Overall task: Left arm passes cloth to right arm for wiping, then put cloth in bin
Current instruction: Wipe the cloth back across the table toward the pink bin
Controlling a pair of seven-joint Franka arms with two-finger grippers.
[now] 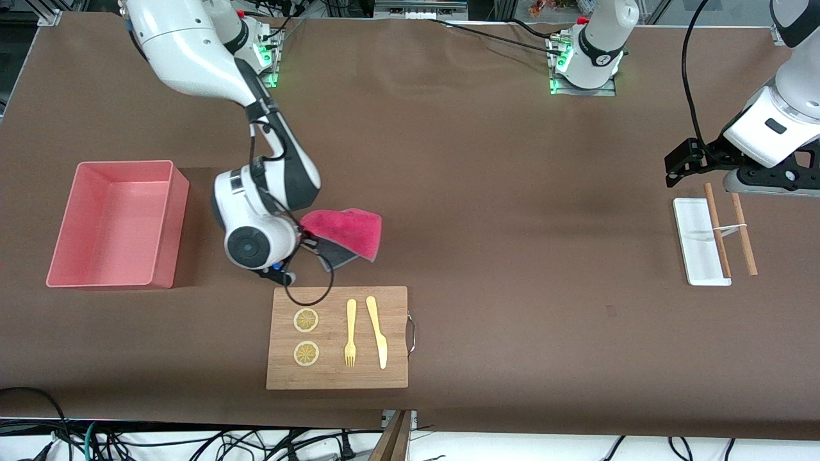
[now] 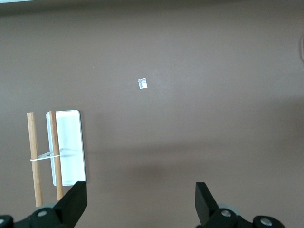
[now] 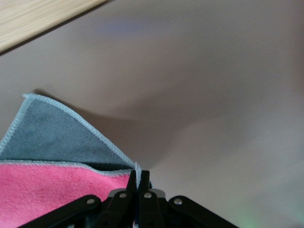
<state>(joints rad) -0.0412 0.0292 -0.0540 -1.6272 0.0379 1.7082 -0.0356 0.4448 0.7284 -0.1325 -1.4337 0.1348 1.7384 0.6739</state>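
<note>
The magenta cloth is pinched at one corner by my right gripper, which is shut on its pale hem. The cloth trails low over the brown table, just farther from the front camera than the cutting board, with its grey underside folded out. I cannot tell whether it touches the table. The salmon-pink bin stands beside the right arm's wrist, toward the right arm's end of the table. My left gripper is open with nothing in it, and the left arm waits above the white tray at its own end.
A wooden cutting board near the front edge carries two lemon slices, a yellow fork and a knife. A white tray with banded chopsticks lies under the left arm. Bare brown table lies between the arms.
</note>
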